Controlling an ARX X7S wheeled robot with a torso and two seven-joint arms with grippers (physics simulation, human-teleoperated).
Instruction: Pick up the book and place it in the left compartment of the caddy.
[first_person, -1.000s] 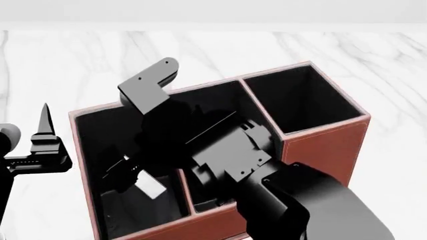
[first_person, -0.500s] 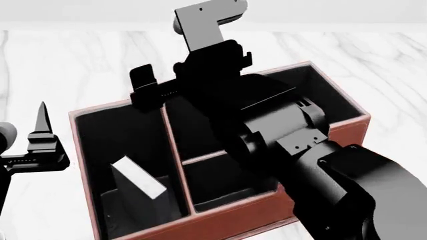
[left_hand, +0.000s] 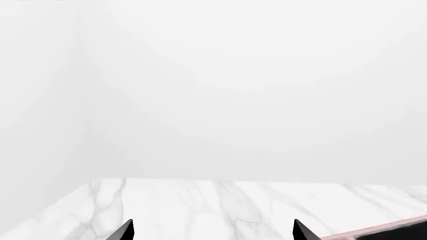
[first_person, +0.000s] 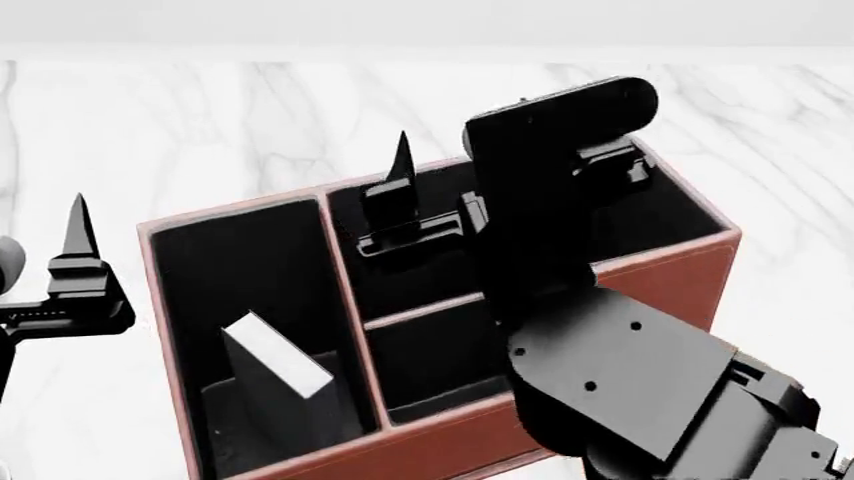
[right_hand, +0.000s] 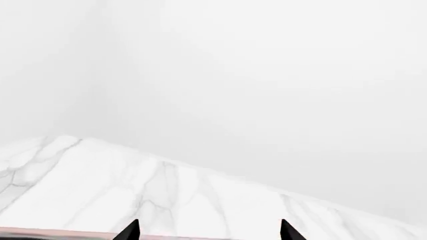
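Observation:
The reddish-brown caddy (first_person: 667, 275) stands on the marble table. The black book (first_person: 278, 358), white page edge showing, leans tilted inside the long left compartment (first_person: 240, 265), near its front end. No gripper touches it. My right gripper (first_person: 501, 170) is open and empty, fingers pointing up, above the middle and right bays; its fingertips show in the right wrist view (right_hand: 208, 232) over the caddy's rim (right_hand: 53, 234). My left gripper (left_hand: 210, 232) is open and empty, left of the caddy; one of its fingers (first_person: 78, 240) shows in the head view.
The white marble table (first_person: 200, 120) runs behind and to both sides of the caddy. My right arm (first_person: 641, 390) covers the caddy's front right corner. A corner of the caddy (left_hand: 393, 231) shows in the left wrist view. White walls stand beyond the table.
My right gripper has risen out of the left compartment, swung right over the middle bay and turned its fingers up. The book stays leaning in the left compartment. The left arm barely moved.

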